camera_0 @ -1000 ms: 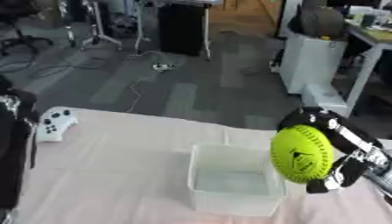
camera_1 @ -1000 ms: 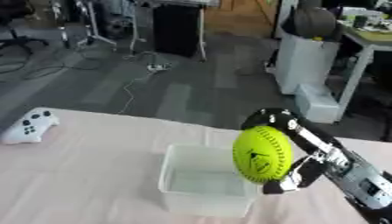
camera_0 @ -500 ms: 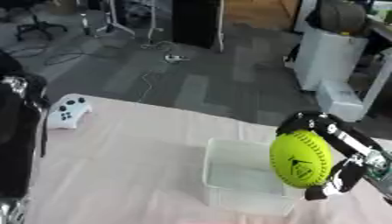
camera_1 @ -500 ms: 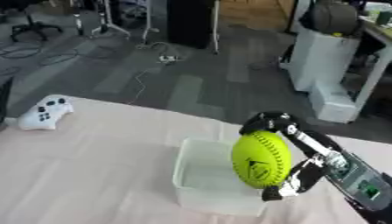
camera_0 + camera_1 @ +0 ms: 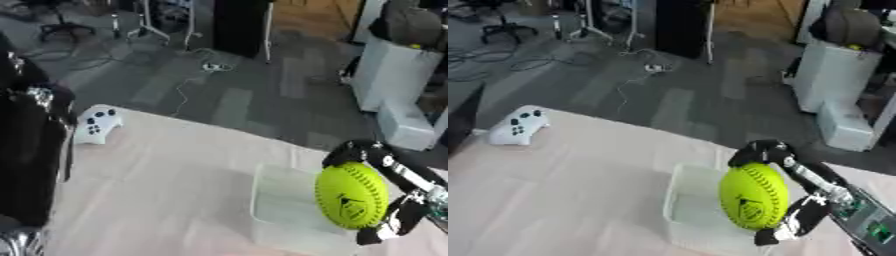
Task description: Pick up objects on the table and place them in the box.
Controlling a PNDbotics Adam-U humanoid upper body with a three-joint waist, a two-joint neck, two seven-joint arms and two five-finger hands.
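Observation:
My right hand (image 5: 798, 220) comes in from the lower right and is shut on a bright yellow-green softball (image 5: 753, 196), fingers over its top and thumb under it. The ball hangs just above the right half of a clear plastic box (image 5: 689, 210) that stands on the pale table. A white game controller (image 5: 517, 126) lies near the table's far left edge. My left arm (image 5: 31, 160) fills the left side of the left eye view as a dark mass; its hand points up.
The table's far edge (image 5: 623, 127) runs slanted from the upper left down to the right, with grey office floor, cables and a white cabinet (image 5: 833, 75) beyond it. Bare tabletop (image 5: 562, 200) lies between the controller and the box.
The whole picture has shifted, so the head moved. My right hand still holds the ball over the box, a little lower against the box's right side.

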